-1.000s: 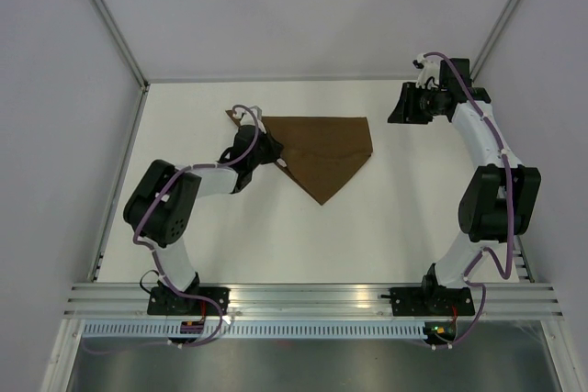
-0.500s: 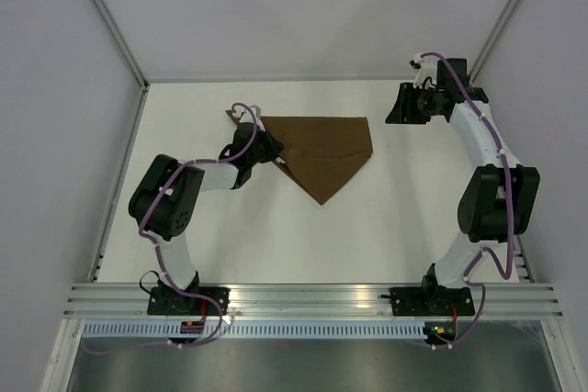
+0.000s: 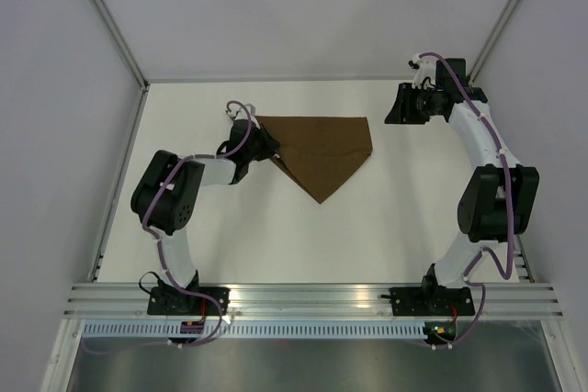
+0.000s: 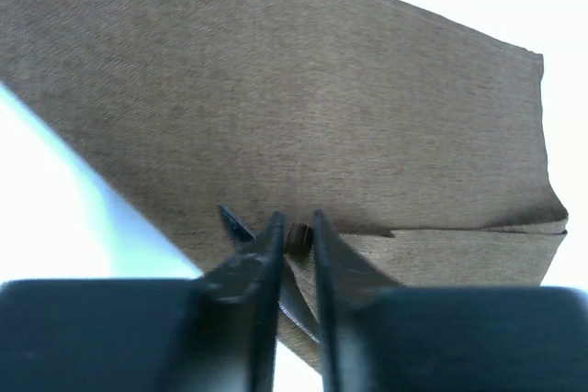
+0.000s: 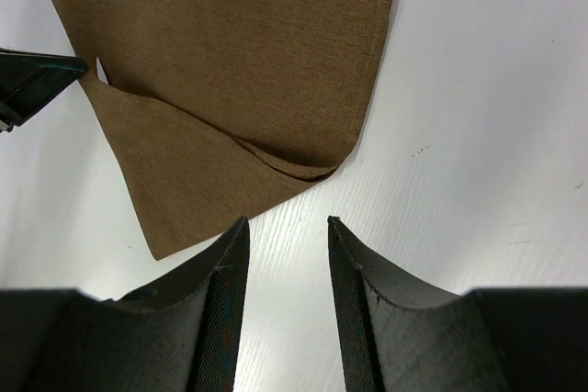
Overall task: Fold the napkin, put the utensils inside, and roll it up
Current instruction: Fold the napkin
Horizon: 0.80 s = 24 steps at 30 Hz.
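Folding step. Napkin (image 3: pixel 326 153) lies folded, far centre of table (image 3: pixel 276 236). Left gripper (image 4: pixel 296 219) at its left fold edge, jaws a slit apart; pinching or released, cannot tell. Right gripper (image 5: pixel 287 222) jaws agape, empty. Knife unseen; next move calls for finding it.

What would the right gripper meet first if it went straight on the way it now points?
The open right gripper would probably meet the white table, just short of the folded corner of the dark brown cloth napkin; depth is unclear.

We see two white-shelled arms with bulky black joint housings, our left arm (image 3: pixel 209 172) and right arm (image 3: pixel 475 128), thin purple cables (image 3: pixel 241 107) looping along each, black base plates (image 3: pixel 188 302), matte black tapered fingers (image 5: pixel 220 309) on our wrists.
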{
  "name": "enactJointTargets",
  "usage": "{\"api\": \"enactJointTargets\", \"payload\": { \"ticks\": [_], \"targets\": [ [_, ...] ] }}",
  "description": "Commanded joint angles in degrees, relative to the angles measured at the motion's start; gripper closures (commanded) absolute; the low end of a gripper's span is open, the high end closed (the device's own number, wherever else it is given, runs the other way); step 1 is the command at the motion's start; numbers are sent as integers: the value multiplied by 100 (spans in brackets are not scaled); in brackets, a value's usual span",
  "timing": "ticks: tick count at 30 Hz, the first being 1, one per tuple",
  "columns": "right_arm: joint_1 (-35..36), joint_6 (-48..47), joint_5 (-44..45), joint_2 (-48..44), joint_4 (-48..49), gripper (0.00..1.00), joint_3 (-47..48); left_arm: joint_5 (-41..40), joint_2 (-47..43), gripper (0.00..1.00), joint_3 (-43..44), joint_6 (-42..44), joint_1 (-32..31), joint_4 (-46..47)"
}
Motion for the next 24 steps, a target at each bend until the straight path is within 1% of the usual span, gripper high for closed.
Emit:
{"api": "enactJointTargets", "payload": {
  "ticks": [1, 2, 5, 6, 9, 12, 15, 17, 19, 24],
  "targets": [
    [55, -51, 97, 55, 1, 55, 37, 62, -26, 68, 191, -177, 80, 61],
    [55, -51, 106, 55, 1, 55, 37, 18, -62, 56, 182, -176, 114, 61],
    [81, -60, 124, 55, 1, 55, 37, -44, -298, 46, 129, -124, 246, 105],
    [81, -51, 124, 55, 1, 55, 37, -62, -378, 45, 112, -89, 290, 105],
    [99, -51, 133, 46, 1, 55, 38, -158, -738, 43, 85, -45, 492, -9],
    [108, -60, 133, 46, 1, 55, 46, -474, -1037, 43, 155, -27, 773, -412],
    [116, -51, 124, 55, 1, 55, 46, -807, -1090, 43, 436, -53, 1090, -1106],
    [117, -51, 124, 63, 1, 55, 46, -861, -933, 42, 673, -158, 1318, -1527],
    [125, -51, 124, 63, 9, 55, 46, -643, -749, 42, 805, -194, 1529, -1591],
    [152, -51, 115, 81, -8, 55, 64, -300, 113, 43, 1587, -211, 1705, -1978]
  ]
}}
